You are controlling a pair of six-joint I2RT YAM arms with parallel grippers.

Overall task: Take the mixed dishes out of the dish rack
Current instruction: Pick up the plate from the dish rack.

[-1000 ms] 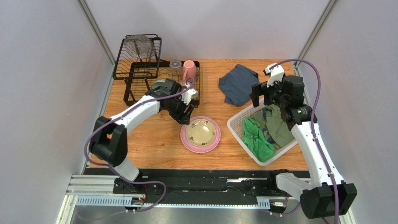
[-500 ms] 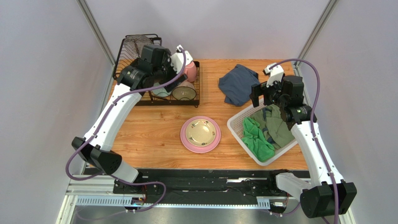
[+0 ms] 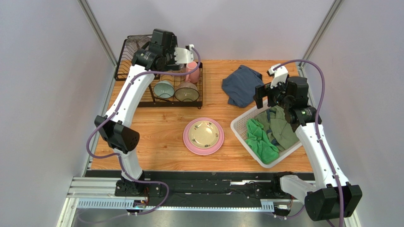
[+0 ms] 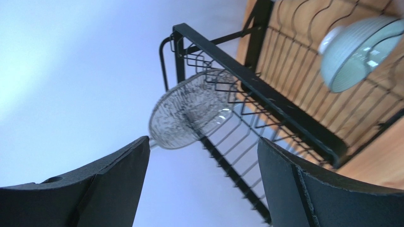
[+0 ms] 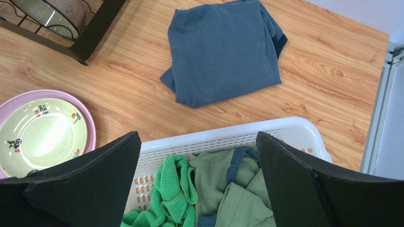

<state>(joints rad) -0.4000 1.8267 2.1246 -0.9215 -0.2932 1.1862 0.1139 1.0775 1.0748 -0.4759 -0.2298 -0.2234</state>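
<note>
Left hand (image 4: 201, 144) rose; wrist view reveals seemingly glass dish (image 4: 189, 111)

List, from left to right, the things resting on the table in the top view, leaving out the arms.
dish rack → pink plate with the cream plate on it → blue cloth → white basket of clothes

the table (image 3: 156, 127) lies bare between dish rack (image 3: 175, 106) and pink plate (image 3: 185, 137).
</note>
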